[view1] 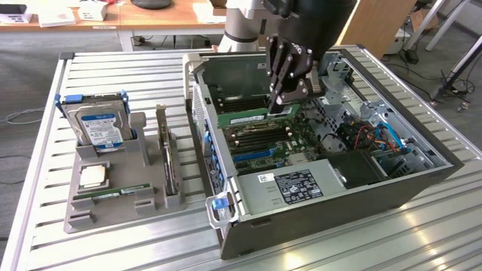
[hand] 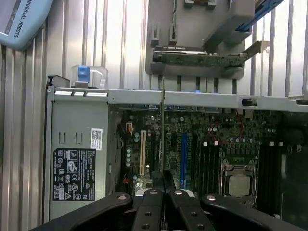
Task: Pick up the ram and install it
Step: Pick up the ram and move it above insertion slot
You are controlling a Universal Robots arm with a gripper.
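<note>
The ram (view1: 245, 119) is a narrow green stick held level above the open computer case (view1: 421, 175), higher than its rim. My gripper (view1: 280, 108) reaches down from above and is shut on the stick's end nearer the exterior view's right. In the wrist view the ram (hand: 162, 125) shows edge-on as a thin line running away from my closed fingers (hand: 153, 192), over the board between the white slot (hand: 142, 151) and the blue slot (hand: 183, 156). The black memory slots (hand: 207, 163) lie beside the processor socket (hand: 239, 183).
A grey holder (view1: 83, 217) on the slatted table at the exterior view's left carries a hard drive (view1: 101, 127), a silver processor (view1: 94, 176), a second green stick (view1: 113, 193) and an upright expansion card (view1: 169, 164). The power supply (view1: 297, 185) and cables (view1: 384, 138) crowd the case.
</note>
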